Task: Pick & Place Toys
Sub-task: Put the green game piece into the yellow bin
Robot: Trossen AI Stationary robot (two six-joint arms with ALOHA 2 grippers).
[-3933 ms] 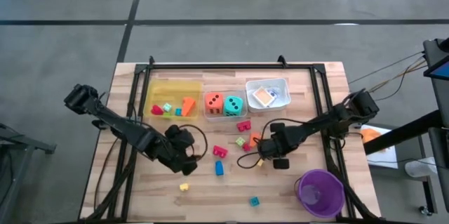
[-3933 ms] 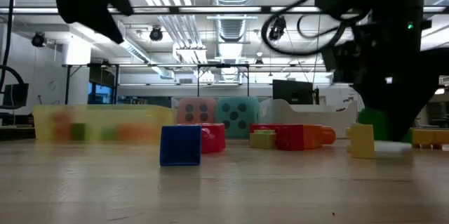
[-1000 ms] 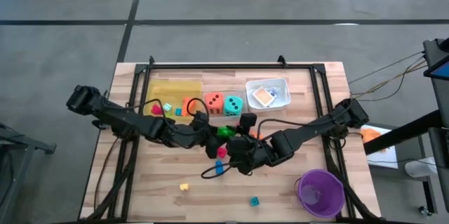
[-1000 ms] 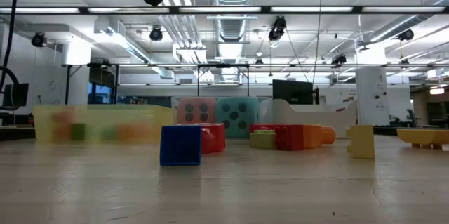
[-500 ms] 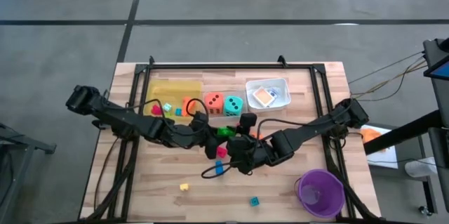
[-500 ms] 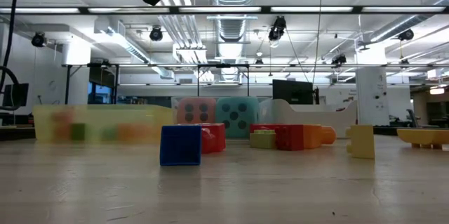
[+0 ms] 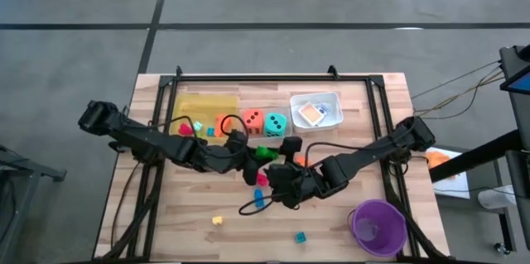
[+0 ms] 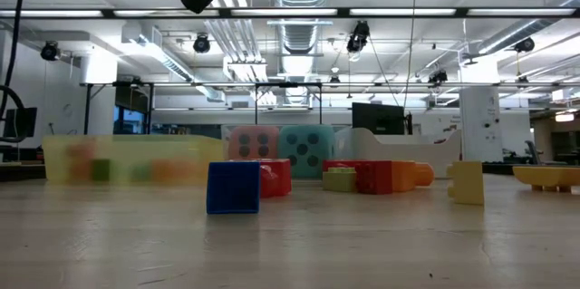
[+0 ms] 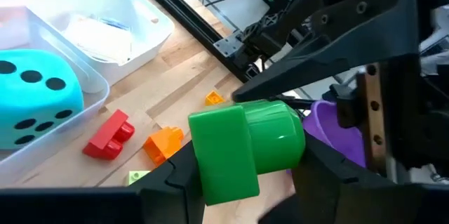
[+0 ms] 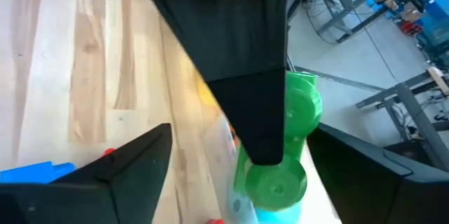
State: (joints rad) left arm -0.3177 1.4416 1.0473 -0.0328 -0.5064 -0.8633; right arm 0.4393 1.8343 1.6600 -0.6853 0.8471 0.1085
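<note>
High view shows both arms meeting over the middle of the table, just in front of the teal die, which sits with the orange die in the clear tray. The left gripper is closed on a green block, held in the air in front of that die; in the left wrist view the green block sits clamped between the two dark fingers. The right gripper is right beside it on the side away from the die, its jaws spread wide around the block without gripping. This looks like a handover between arms, probably so the left arm can carry the piece to a tray on its own side.
</note>
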